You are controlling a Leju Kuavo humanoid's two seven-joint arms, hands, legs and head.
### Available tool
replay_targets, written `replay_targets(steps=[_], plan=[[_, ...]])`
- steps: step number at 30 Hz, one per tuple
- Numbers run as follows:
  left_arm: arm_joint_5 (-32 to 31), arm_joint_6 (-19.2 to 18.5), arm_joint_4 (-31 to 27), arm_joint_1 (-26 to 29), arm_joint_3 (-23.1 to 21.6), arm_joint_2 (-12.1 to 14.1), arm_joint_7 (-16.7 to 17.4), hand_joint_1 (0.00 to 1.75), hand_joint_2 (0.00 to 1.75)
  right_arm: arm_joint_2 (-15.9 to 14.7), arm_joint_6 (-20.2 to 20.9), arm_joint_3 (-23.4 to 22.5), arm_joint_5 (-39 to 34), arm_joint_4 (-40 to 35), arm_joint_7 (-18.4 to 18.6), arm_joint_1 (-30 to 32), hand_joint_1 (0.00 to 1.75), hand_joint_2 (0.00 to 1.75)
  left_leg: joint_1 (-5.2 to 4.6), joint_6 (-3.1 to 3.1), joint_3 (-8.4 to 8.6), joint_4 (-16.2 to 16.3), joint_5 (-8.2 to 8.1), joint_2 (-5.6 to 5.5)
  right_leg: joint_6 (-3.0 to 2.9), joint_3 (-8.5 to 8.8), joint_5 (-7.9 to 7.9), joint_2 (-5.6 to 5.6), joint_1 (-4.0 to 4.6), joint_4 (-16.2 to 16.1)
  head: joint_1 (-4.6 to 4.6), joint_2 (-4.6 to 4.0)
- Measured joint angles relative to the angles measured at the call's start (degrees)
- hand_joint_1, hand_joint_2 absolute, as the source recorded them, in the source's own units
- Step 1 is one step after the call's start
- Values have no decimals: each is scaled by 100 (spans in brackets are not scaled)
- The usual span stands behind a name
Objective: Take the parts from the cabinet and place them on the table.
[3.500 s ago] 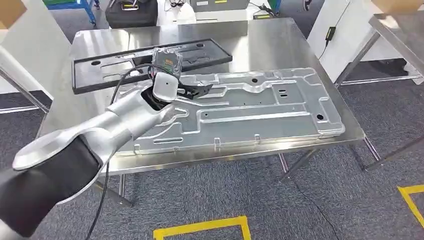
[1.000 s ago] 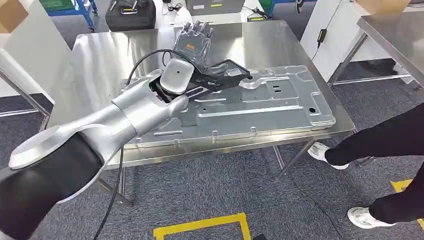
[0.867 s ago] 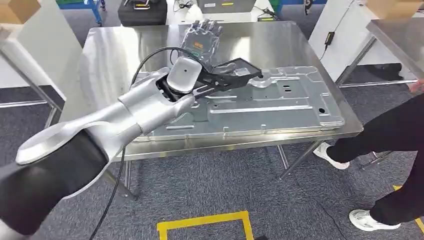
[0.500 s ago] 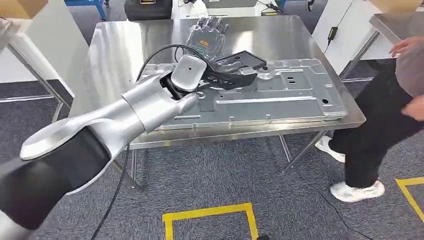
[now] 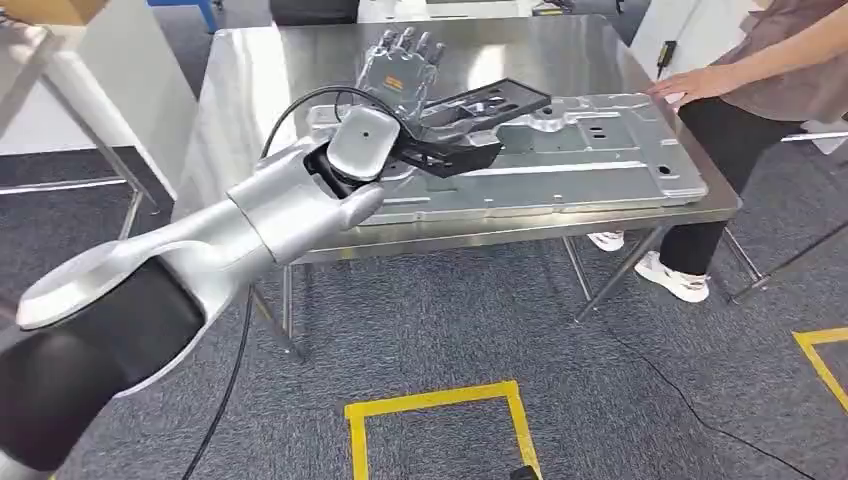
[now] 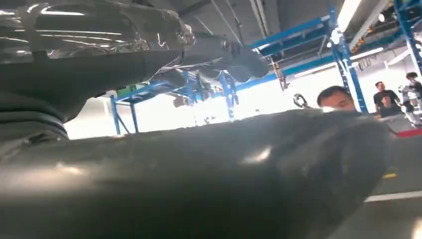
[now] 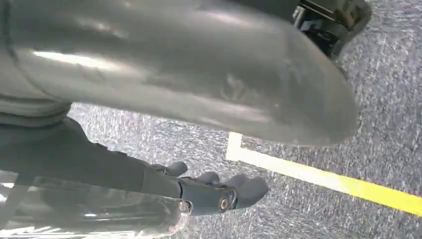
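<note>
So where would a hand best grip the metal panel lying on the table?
Probably the long near edge of the metal panel, coming from the robot's side: it lies flat along the table front, bare of the black part and away from the person's hand.

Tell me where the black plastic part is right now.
In the head view, the black part lies by the open left hand, on the silver metal panel on the steel table, left of the person's hand.
</note>
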Motion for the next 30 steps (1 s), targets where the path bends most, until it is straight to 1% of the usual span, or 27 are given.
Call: replay_targets(steps=[1, 2, 4, 5, 6, 7, 8, 9, 10, 11, 12, 13, 15, 16, 17, 18, 19, 20, 21, 22, 23, 24, 25, 26, 27, 28, 30], plan=[[0, -2, -2, -16, -13, -6, 0, 0, 0, 0, 0, 4, 0, 0, 0, 0, 0, 0, 10, 112, -69, -13, 72, 1, 20, -25, -81, -2, -23, 19, 11, 0], [2, -11, -13, -26, -26, -24, 0, 0, 0, -2, 0, 11, 0, 2, 0, 5, 0, 0, 4, 171, -139, -14, 144, -18, 20, -90, -403, 7, -9, 211, 39, 0], [37, -66, -55, -38, -37, -61, -20, 0, 0, -2, 2, 44, 0, 7, 4, -2, 0, 0, -26, 240, -281, -14, 270, -50, 5, -244, -1110, 24, 23, 1009, 109, 0], [66, -98, -72, -36, -46, -79, -39, 0, 0, -4, 4, 50, -4, 7, 4, -14, 0, 0, -59, 266, -353, -13, 331, -61, -14, -298, -1351, 26, 30, 1426, 148, 0], [83, -127, -83, -35, -59, -90, -50, 0, 0, -7, 4, 52, -7, 7, 2, -27, 0, 0, -94, 285, -421, -12, 388, -62, -46, -292, -1423, 27, 47, 1688, 168, 0], [103, -149, -92, -36, -72, -96, -52, 0, 0, -7, 4, 55, -9, 7, 2, -38, 0, 0, -130, 297, -499, -12, 446, -65, -92, -221, -1367, 28, 80, 1762, 177, 0], [175, -210, -111, -39, -79, -109, -90, 0, 0, -7, -11, 57, -33, 4, -9, -45, 0, 0, -167, 306, -576, -12, 515, -69, -166, -54, -1213, 37, 130, 1636, 184, 0], [255, -269, -148, -42, -79, -131, -131, 0, 0, -7, -33, 57, -79, 4, -39, -52, 0, 0, -213, 321, -652, -13, 583, -73, -270, 227, -1047, 44, 191, 1308, 186, 0], [304, -311, -212, -55, -79, -160, -144, 0, 0, -13, -53, 57, -114, 4, -72, -62, 0, 0, -247, 336, -708, -17, 648, -84, -408, 573, -969, 54, 269, 861, 186, 0], [341, -349, -280, -71, -79, -186, -146, 0, 0, -63, -72, 55, -155, 7, -94, -82, 0, 0, -231, 332, -729, -19, 693, -78, -561, 902, -1106, 59, 371, 407, 162, 0], [382, -400, -382, -93, -81, -199, -146, 0, 0, -87, -83, 55, -188, 0, -118, -82, 0, 0, -254, 309, -748, -39, 743, -74, -606, 1100, -1216, 39, 371, 57, 136, 0], [411, -446, -470, -98, -85, -201, -144, 0, 0, -96, -101, 52, -214, -2, -127, -97, 0, 0, -225, 278, -753, -89, 820, -46, -533, 1092, -1176, 58, 400, 12, 133, 0], [468, -544, -668, -85, -105, -197, -81, 0, 0, -133, -118, 52, -251, 0, -133, -76, 0, 0, -192, 215, -746, -216, 986, -24, -581, 1046, -1006, 81, 438, -104, 166, 0], [474, -557, -743, -74, -111, -177, -48, 0, 0, -138, -118, 52, -251, 2, -133, -33, 0, 0, -212, 202, -781, -249, 988, -28, -545, 1061, -853, 47, 370, -271, 173, 0], [477, -573, -844, -73, -127, -146, -20, 0, 0, -153, -118, 52, -256, 9, -135, -12, 0, 0, -205, 166, -824, -194, 756, -24, -497, 1025, -754, 8, 366, -328, 170, 2], [481, -588, -923, -72, -131, -127, -2, 0, 0, -166, -120, 52, -258, 13, -135, 10, 0, 0, -192, 134, -880, 27, 380, -26, -530, 949, -673, 11, 358, -358, 153, 0], [483, -590, -990, -68, -136, -103, 0, 0, 0, -175, -120, 52, -260, 13, -135, 24, 0, 0, -175, 101, -954, 381, 14, -23, -516, 858, -596, 11, 350, -357, 146, 0], [498, -599, -1058, -51, -146, -77, 11, 0, 0, -177, -120, 52, -258, 13, -136, 39, 0, 0, -155, 57, -1019, 820, -268, -24, -494, 760, -520, 10, 339, -350, 131, 0], [514, -610, -1132, -24, -160, -52, 31, 0, 0, -177, -122, 52, -258, 13, -135, 49, 0, 0, -137, 17, -1052, 1177, -351, -22, -481, 660, -451, 6, 331, -342, 120, 0], [527, -630, -1202, 4, -179, -33, 66, 0, 0, -179, -125, 52, -258, 13, -135, 59, 0, 0, -121, -18, -1019, 1362, -244, -15, -458, 551, -384, -3, 313, -320, 118, 0], [538, -651, -1261, 27, -192, -15, 96, 0, 0, -183, -125, 52, -260, 13, -135, 69, 0, 0, -109, -52, -892, 1331, -35, -10, -428, 440, -331, -9, 288, -288, 116, 0], [542, -654, -1324, 33, -210, -2, 112, 0, 0, -186, -125, 52, -260, 13, -135, 77, 0, 0, -91, -84, -684, 1147, 179, -3, -397, 327, -284, -11, 260, -232, 105, 0], [544, -654, -1379, 32, -221, 32, 122, 0, 0, -190, -129, 52, -262, 13, -135, 87, 0, 0, -70, -112, -365, 782, 307, 9, -353, 207, -249, -11, 230, -155, 79, 0], [551, -651, -1443, 32, -223, 48, 129, 0, 0, -199, -133, 50, -267, 13, -135, 96, 0, 0, -45, -132, -20, 312, 146, 8, -321, 117, -228, -10, 222, -60, 15, 0], [553, -649, -1499, 32, -223, 44, 136, 0, 0, -214, -138, 50, -267, 11, -138, 101, 0, 0, -93, -107, 247, -110, -80, -5, -290, 38, -209, -6, 228, 14, -85, 0], [555, -645, -1559, 35, -223, 57, 149, 0, 0, -214, -149, 48, -273, 11, -142, 106, 0, 0, -94, 0, 271, -197, -161, -3, -250, -2, -160, -1, 229, 31, -87, 0], [560, -638, -1620, 58, -234, 59, 153, 0, 0, -225, -160, 48, -282, 13, -142, 113, 0, 0, -137, 99, 211, -183, -100, -19, -190, -7, -37, -6, 201, -16, -83, 0]])
